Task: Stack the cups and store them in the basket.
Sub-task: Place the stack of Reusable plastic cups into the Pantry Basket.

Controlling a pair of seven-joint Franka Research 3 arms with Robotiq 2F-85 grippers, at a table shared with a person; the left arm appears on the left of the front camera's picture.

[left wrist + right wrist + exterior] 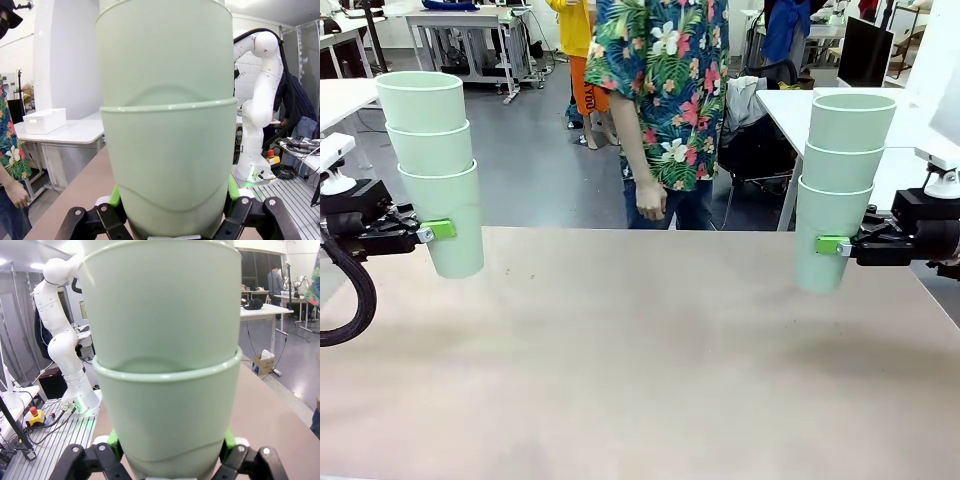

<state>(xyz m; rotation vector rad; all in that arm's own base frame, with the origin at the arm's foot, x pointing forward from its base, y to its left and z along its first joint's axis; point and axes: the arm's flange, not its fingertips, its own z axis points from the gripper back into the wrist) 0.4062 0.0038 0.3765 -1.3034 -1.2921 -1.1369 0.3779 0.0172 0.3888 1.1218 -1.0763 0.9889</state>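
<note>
Front view: left tool (453,232) clamps left cup stack (432,160), right tool (820,247) right stack (842,170); wrist views crop tops.

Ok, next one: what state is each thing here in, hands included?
Left stack of three pale mint-green tapered plastic cups: nested, upright, held above the table.
Right stack of three matching cups: nested, upright, held above the table.
Left hand: shut on its stack's bottom cup.
Right hand: shut on its stack's bottom cup.
Person's hand: hanging down, nothing visible in it.
</note>
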